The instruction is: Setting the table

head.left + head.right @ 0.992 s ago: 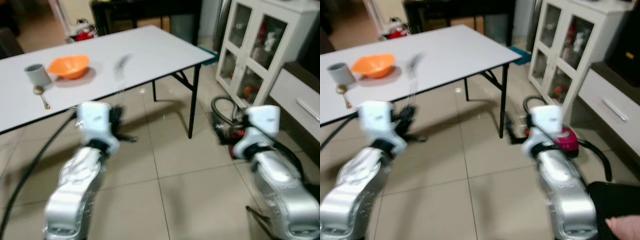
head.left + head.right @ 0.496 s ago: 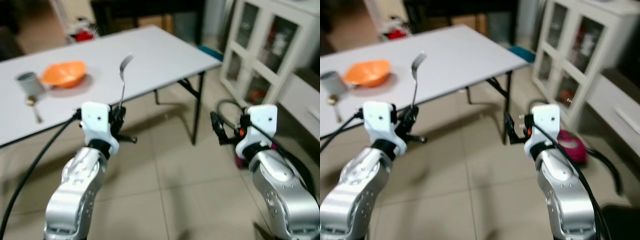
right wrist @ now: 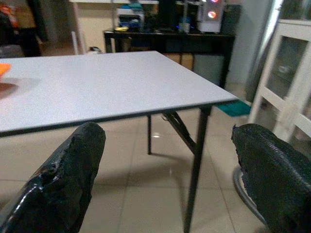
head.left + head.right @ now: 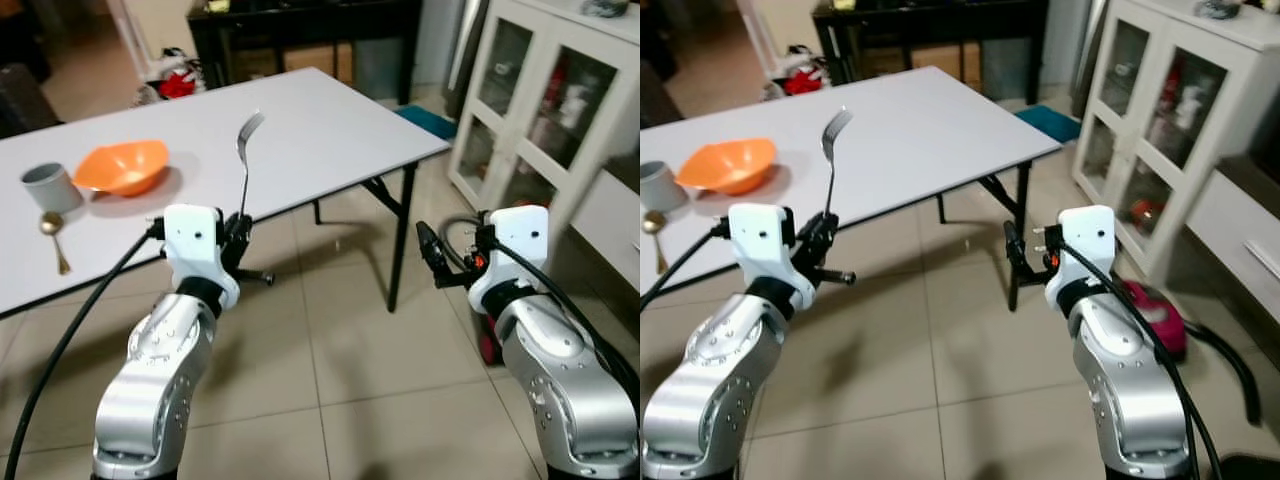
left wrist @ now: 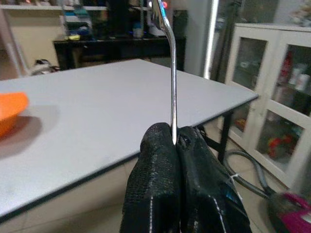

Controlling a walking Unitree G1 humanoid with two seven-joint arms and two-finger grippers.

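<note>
- Fork (image 5: 173,73): lower handle hidden between the closed fingers of the left gripper (image 5: 176,141); tines cut off by the left wrist view's edge.
- White table (image 4: 320,120): far left end cut off in both eye views.
- Grey cup (image 4: 652,184): partly cut off at the right eye view's edge.
- White cabinet (image 4: 560,100): contents behind the glass too small to tell.
- Right gripper (image 3: 170,170): fingers cut off at the right wrist view's lower edge.

One table (image 4: 330,120). On it sit one orange bowl (image 4: 123,166), one grey cup (image 4: 48,186) and one spoon (image 4: 53,235). One fork (image 4: 245,160) stands upright. Two arms, left (image 4: 160,370) and right (image 4: 560,380). One white cabinet (image 4: 560,110).
</note>
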